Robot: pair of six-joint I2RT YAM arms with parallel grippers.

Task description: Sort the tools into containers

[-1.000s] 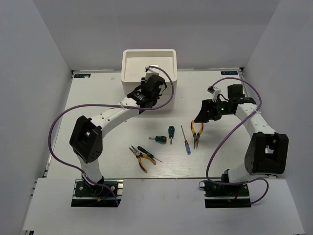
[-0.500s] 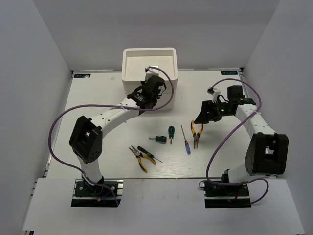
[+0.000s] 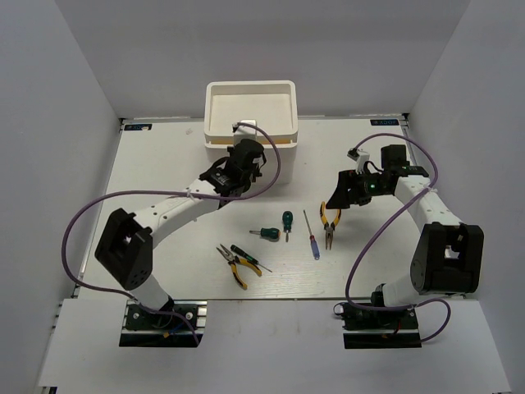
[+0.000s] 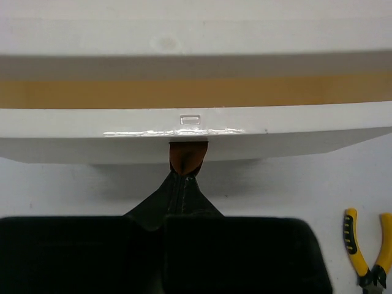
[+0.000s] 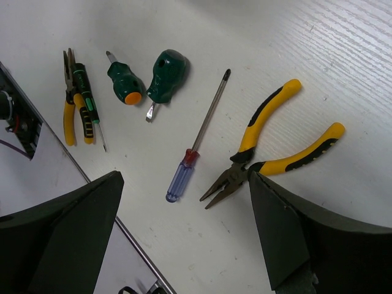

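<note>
With left gripper [image 4: 184, 176], clamped the organizer's [image 4: 196, 125] brown handle [image 4: 187, 156] dead ahead; hung right gripper [image 5: 184, 179] wide-open above pliers [image 5: 275, 142].

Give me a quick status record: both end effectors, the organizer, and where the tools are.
Left end effector: shut on the brown handle of the white organizer
Right end effector: open, empty, over the yellow pliers and blue-handled screwdriver
Tools on table: six, also two stubby screwdrivers, second pliers, thin green screwdriver
</note>
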